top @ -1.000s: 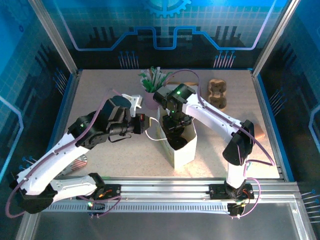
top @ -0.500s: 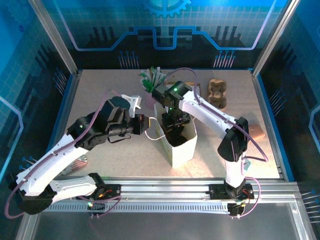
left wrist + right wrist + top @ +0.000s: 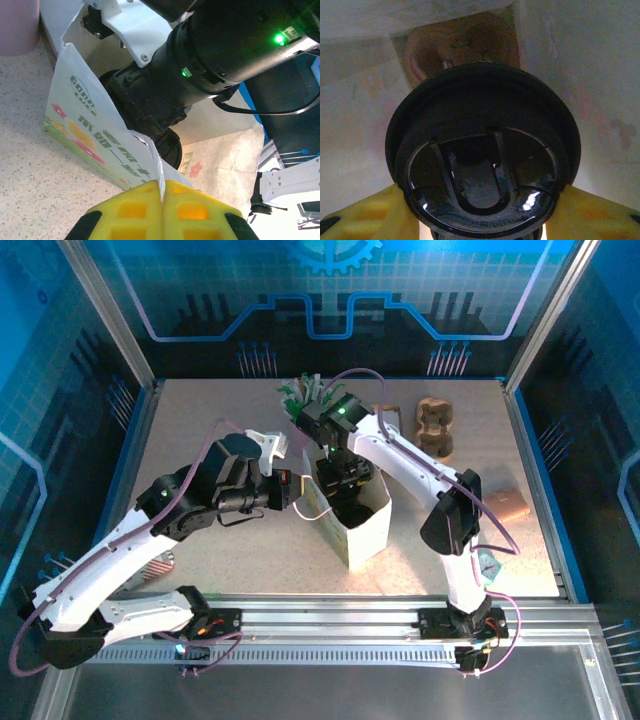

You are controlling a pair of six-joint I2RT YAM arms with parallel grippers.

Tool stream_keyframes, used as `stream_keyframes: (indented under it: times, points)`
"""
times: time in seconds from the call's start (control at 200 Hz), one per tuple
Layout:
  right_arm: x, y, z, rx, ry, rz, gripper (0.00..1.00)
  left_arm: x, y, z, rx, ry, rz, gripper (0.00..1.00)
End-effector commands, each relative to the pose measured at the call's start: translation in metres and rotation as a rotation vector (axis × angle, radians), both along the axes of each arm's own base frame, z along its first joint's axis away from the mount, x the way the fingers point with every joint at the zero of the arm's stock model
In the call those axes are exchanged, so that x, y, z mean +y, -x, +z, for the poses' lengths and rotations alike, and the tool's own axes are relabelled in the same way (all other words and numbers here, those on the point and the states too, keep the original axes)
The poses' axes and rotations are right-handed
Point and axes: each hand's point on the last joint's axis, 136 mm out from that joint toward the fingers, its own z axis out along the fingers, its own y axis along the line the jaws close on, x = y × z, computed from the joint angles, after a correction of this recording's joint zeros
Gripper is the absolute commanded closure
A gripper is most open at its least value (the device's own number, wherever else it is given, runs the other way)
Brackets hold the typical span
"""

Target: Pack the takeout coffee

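right wrist: black round plastic lid (image 3: 482,165) is grasped by right gripper (image 3: 481,222). white paper bag (image 3: 75,115) rim is pinched by left gripper (image 3: 161,192)

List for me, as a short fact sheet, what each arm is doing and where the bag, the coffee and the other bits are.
left jaws: shut on the rim of the white paper bag
right jaws: down inside the bag, one on either side of the takeout coffee
coffee lid: black, on top
pink cup: on the table beside the bag
cardboard cup carrier: on the table, apart from the bag
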Motion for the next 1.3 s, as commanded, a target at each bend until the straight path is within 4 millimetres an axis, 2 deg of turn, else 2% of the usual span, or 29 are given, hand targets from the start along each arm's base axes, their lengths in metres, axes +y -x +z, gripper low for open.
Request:
stream_keyframes:
  times: [0.0,0.45,1.296]
  points:
    - [-0.001,0.001,0.0,0.027,0.021,-0.008,0.5,-0.006,0.005,0.005,-0.023,0.032,-0.039,1.0]
    - [0.003,-0.005,-0.011,0.052,0.048,0.006,0.5,-0.004,0.007,0.002,-0.027,0.036,-0.043,1.0]
    - [0.007,-0.009,-0.015,0.052,0.053,0.021,0.51,-0.006,0.009,0.001,-0.026,0.036,-0.054,1.0]
